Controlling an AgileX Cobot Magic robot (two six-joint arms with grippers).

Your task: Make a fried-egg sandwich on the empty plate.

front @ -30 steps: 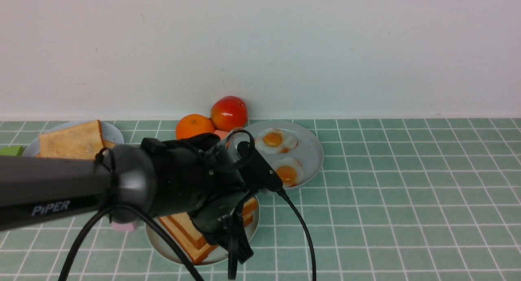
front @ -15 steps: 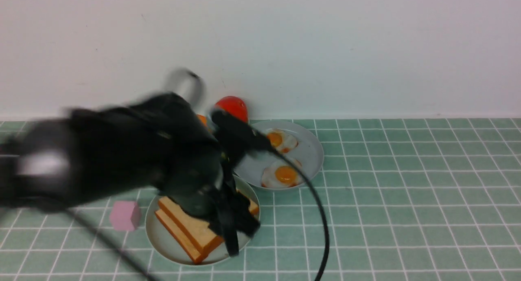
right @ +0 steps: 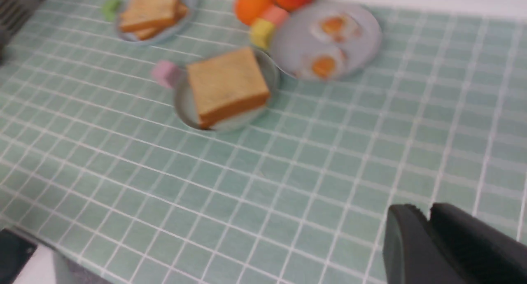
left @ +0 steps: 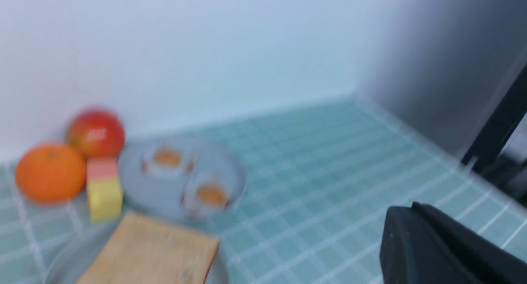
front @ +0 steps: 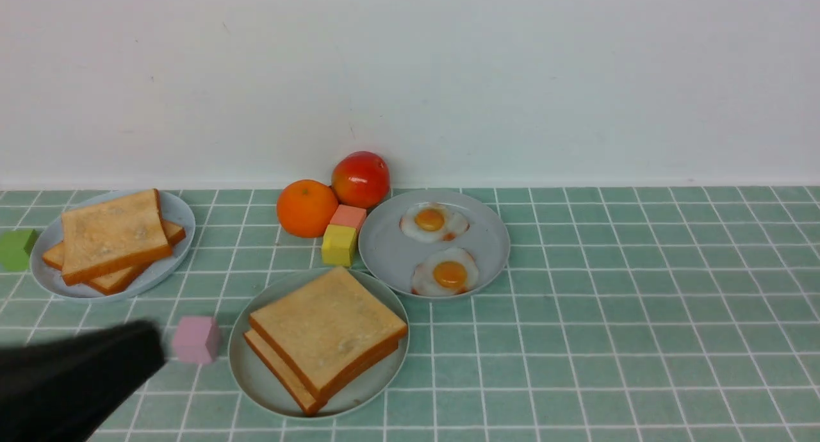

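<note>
Two square golden toast slices [front: 327,330] lie stacked on the pale mint-green plate [front: 256,379] at the front middle. No egg shows between them. The stack also shows in the right wrist view [right: 226,84] and, blurred, in the left wrist view [left: 152,255]. My left arm [front: 77,378] is a dark blur at the lower left of the front view, clear of the plate. My left gripper [left: 411,212] is shut and empty, raised to the side of the plates. My right gripper [right: 426,213] is slightly open and empty, well above the tiles and back from the plates.
A grey-blue plate [front: 391,256] behind holds two fried eggs [front: 434,222]. Another grey-blue plate [front: 176,208] at far left holds loose toast [front: 112,237]. An orange [front: 306,207], a red fruit [front: 360,178], and yellow [front: 339,245], salmon [front: 348,216], pink [front: 195,339] and green [front: 16,248] blocks stand nearby.
My left arm has pulled away from over the mint plate to the lower left. The two stacked toast slices are now uncovered on the plate.
</note>
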